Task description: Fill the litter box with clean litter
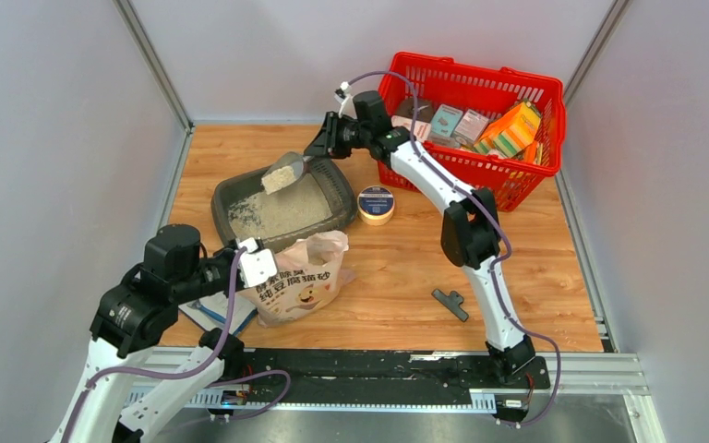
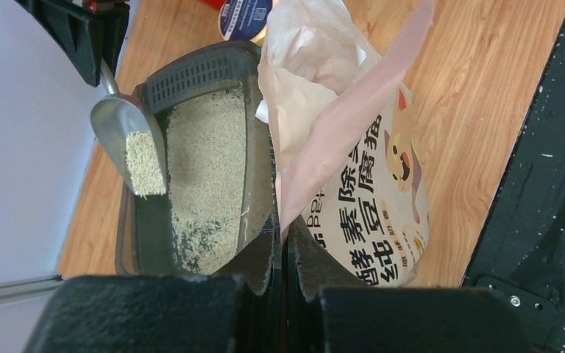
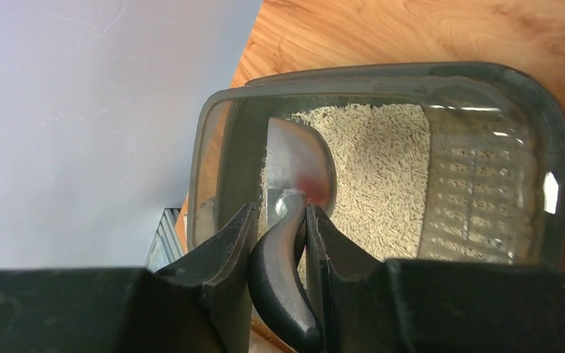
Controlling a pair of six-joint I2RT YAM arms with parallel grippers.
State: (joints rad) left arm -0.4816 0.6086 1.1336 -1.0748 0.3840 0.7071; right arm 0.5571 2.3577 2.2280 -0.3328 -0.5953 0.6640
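Two arms share the work. At the near left, the left gripper (image 2: 282, 246) has its fingers pressed together on the top edge of the bag (image 1: 300, 279), and a thin fold of it runs down between them. The bag stands upright with its mouth open, just on the near side of the litter box (image 1: 220, 205).

The box lies on the table (image 1: 406, 268), left of centre. Pale litter (image 1: 282, 214) covers most of its floor in a thin layer. It is thickest through the middle, and dark bare plastic shows at the left end. The ribbed step at the right end holds almost none. The layer sits well below the rim.

Over the far side of the box hangs the scoop (image 1: 282, 173), tilted, with a load of litter in its bowl that has not yet been tipped out. The right gripper (image 3: 279, 220), reaching in from the far right, is clamped on the scoop's black handle.

Just right of the box sits a round tub with a blue lid. At the far right stands a red basket (image 1: 466, 66) of cartons.

I judge the filling to be partway done. This scoopful has to be emptied, and several more from the bag look necessary before the floor is evenly and deeply covered.
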